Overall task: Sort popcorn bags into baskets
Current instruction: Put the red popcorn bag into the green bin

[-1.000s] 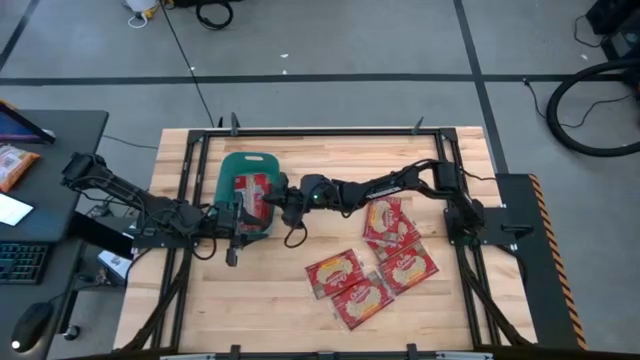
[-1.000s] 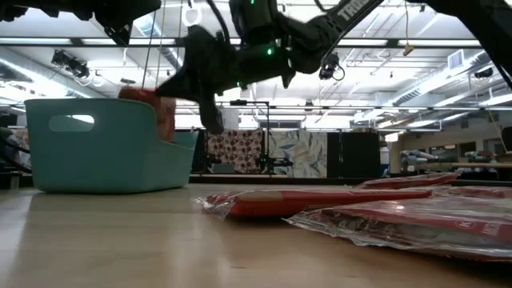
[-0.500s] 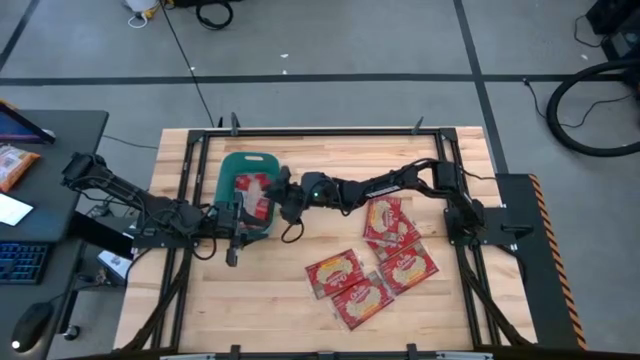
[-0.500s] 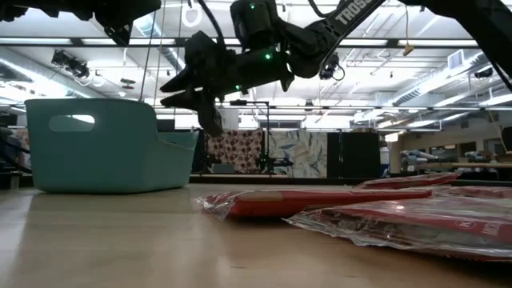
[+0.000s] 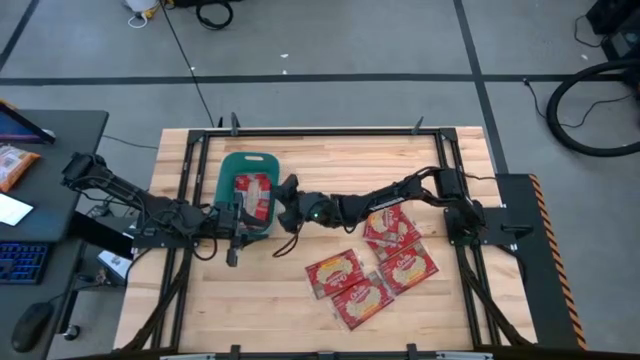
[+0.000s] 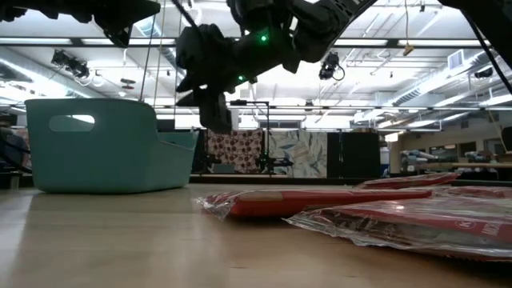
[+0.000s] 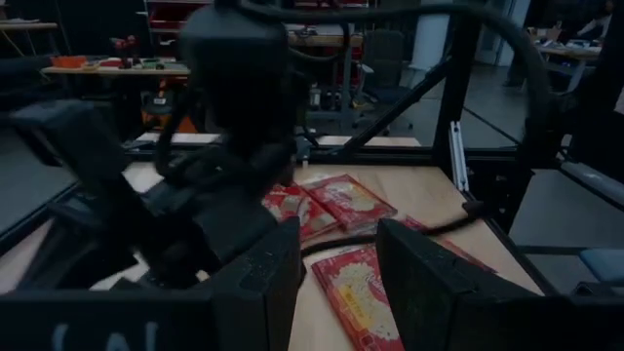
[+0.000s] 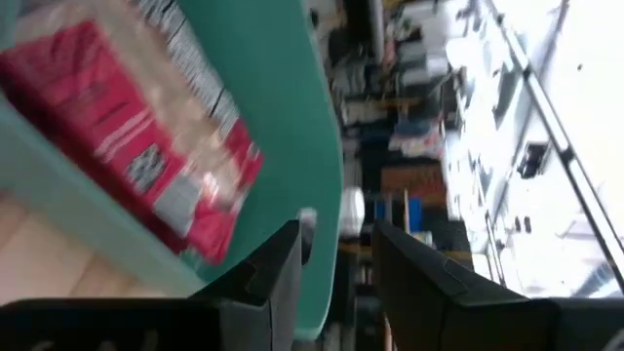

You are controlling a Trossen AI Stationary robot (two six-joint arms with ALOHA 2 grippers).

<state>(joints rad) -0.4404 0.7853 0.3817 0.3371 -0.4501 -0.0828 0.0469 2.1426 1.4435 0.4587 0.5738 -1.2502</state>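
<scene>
Two arms in frame; only the right one is working. Right gripper (image 5: pixel 285 196) hangs just beside the basket's (image 5: pixel 247 160) rim on the side facing the loose pile; its fingers (image 8: pixel 263 283) stand partly apart with nothing between them. Inside the basket lies one visible popcorn bag (image 5: pixel 252 192), red with cream panel, seen past the right fingers in the wrist view (image 8: pixel 127 146) resting on the teal floor against the wall. Left gripper (image 5: pixel 236 222) waits at the basket's near corner, fingers (image 7: pixel 263 283) partly apart and empty, looking across toward the pile. Remaining popcorn bags (image 5: pixel 372 262) lie flat and overlapping, well apart from the basket, on the far side of the right gripper; at least five, exact count unclear under the overlaps. Judgement: drop-off step complete for this bag, fetch step next. Next move calls for swinging the right arm away from the basket, descending on an uppermost bag at an exposed edge, and pinching that single packet without dragging its neighbours.
</scene>
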